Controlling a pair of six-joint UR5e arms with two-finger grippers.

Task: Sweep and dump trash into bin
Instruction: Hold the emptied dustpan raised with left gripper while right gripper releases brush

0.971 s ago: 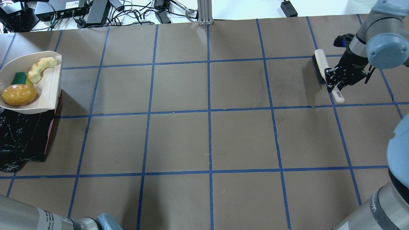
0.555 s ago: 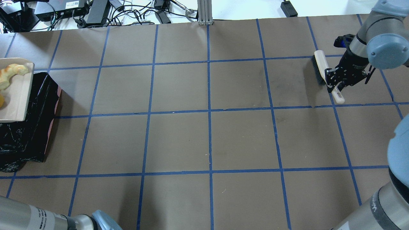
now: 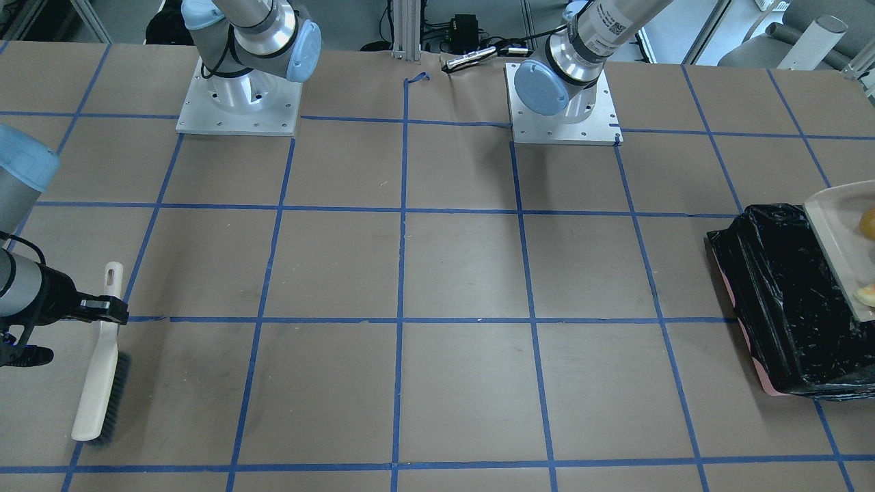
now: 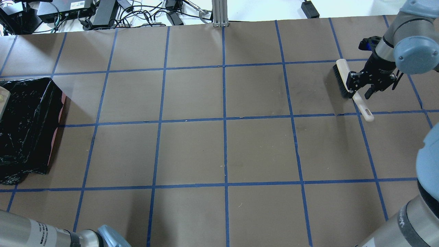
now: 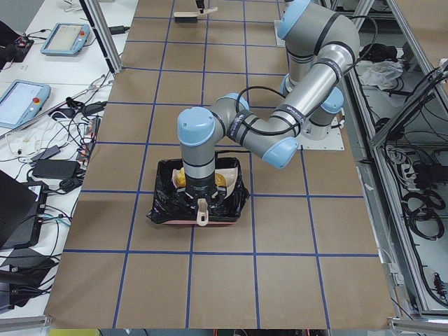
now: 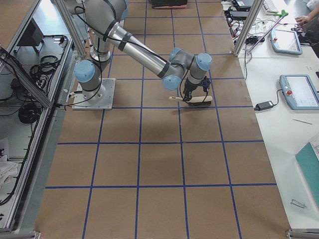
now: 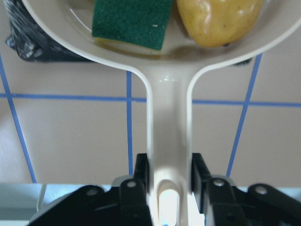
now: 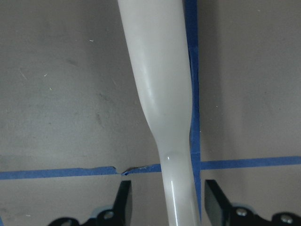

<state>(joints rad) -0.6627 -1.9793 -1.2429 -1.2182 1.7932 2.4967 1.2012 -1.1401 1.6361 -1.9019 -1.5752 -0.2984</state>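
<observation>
left gripper (image 7: 168, 165) clamps the beige plastic dustpan (image 7: 167, 108) by its handle, likely stiff and light; the glossy yellow-brown lump (image 7: 218, 19) could roll. right gripper (image 8: 168, 193) gapes around the white brush handle (image 8: 157, 84).

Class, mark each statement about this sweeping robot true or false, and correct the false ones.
1. The left claw grips the dustpan by its handle. True.
2. The dustpan is empty. False: a green sponge and a yellow-brown lump lie in it.
3. The right claw squeezes the brush handle. False: its fingers stand apart from the handle, a gap on each side.
4. The bin is lined with black plastic. True.
5. The brush lies beside the bin. False: they are at opposite ends of the table.
</observation>
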